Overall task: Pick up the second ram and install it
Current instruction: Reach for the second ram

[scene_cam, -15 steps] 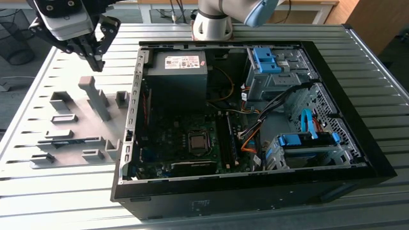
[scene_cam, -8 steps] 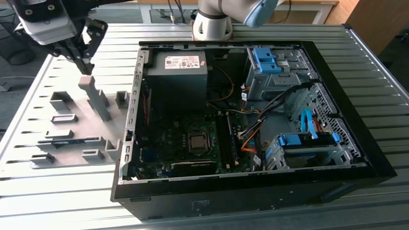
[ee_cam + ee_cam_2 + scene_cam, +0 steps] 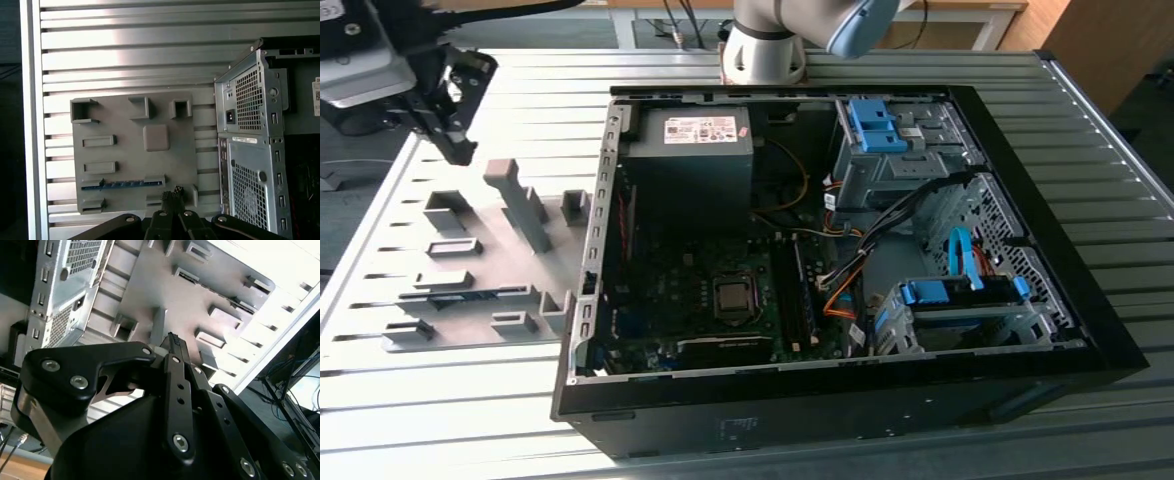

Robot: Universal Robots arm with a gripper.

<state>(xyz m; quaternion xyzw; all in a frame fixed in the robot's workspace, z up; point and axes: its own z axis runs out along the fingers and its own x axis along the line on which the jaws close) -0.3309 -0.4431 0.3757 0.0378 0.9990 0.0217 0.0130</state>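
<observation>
The second ram [image 3: 122,184] is a thin blue stick seen edge-on, standing in a long slot of the grey holder plate [image 3: 125,152]. My gripper [image 3: 173,193] hovers above the plate with its black fingertips pressed together and nothing between them, a short way from one end of the stick. In the exterior view the gripper [image 3: 456,148] hangs high over the far corner of the holder plate [image 3: 487,275], at that view's left. The second wrist view shows the shut fingers [image 3: 174,342] pointing down at the plate [image 3: 150,285]. The motherboard's black memory slots [image 3: 797,295] lie inside the open computer case [image 3: 1067,250].
The holder plate carries several raised grey blocks [image 3: 523,205], one of them tall. The case's perforated rear panel [image 3: 250,150] stands close beside the plate. A power supply [image 3: 694,150], blue drive brackets [image 3: 961,290] and loose cables [image 3: 854,260] crowd the case interior. Everything rests on a ribbed metal table [image 3: 520,80].
</observation>
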